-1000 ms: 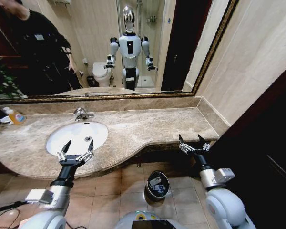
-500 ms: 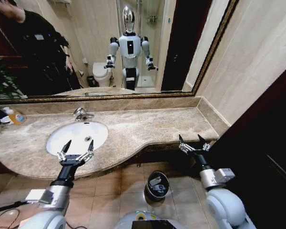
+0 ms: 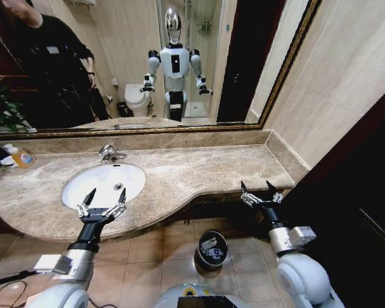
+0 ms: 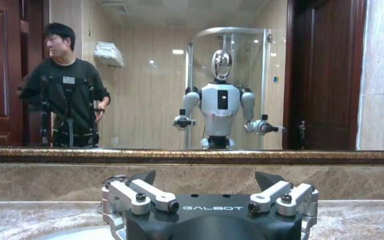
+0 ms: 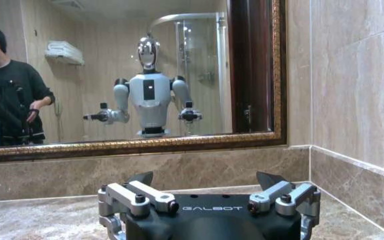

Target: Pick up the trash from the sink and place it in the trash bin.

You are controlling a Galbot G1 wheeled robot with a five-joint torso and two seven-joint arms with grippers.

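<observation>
On the floor below the surface's front edge: round black trash bin [image 3: 212, 249], white packets inside; left gripper [image 3: 102, 205] and right gripper [image 3: 261, 194] fingers wide, empty.

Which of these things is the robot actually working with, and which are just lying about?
Part of the job:
- sink, its basin bare
- trash bin on the floor, with trash inside
- left end effector, open at the sink's front rim
- right end effector, open by the counter's right end

Just lying about:
- white-capped bottle at the counter's far left
- faucet
- mirror
</observation>
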